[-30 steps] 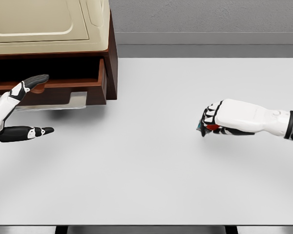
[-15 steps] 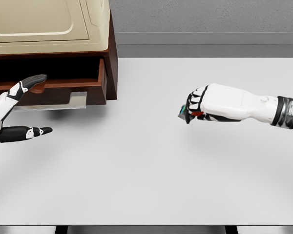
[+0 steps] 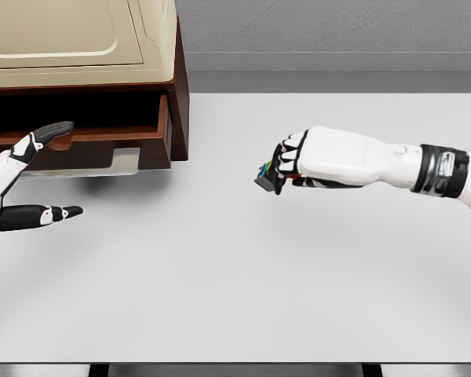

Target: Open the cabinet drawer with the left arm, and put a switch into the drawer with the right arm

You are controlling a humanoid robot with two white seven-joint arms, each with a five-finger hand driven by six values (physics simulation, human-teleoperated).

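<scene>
A brown wooden cabinet [image 3: 179, 94] with a cream top stands at the table's back left. Its drawer [image 3: 133, 137] is pulled out, with a pale handle plate [image 3: 122, 161] hanging below its front. My left hand [image 3: 43, 173] is open just in front of the drawer, thumb and fingers spread, holding nothing. My right hand [image 3: 286, 169] hovers above the middle of the table, curled around a small dark switch [image 3: 267, 177] with coloured marks. Only the switch's end shows past the fingers.
The white table [image 3: 235, 298] stretches wide in front and to the right. A grey wall runs behind it. The cabinet's right side wall stands between the drawer opening and my right hand.
My right hand has carried the switch leftward and slightly up, from the table's right part toward its middle. The left hand has barely shifted by the drawer.
</scene>
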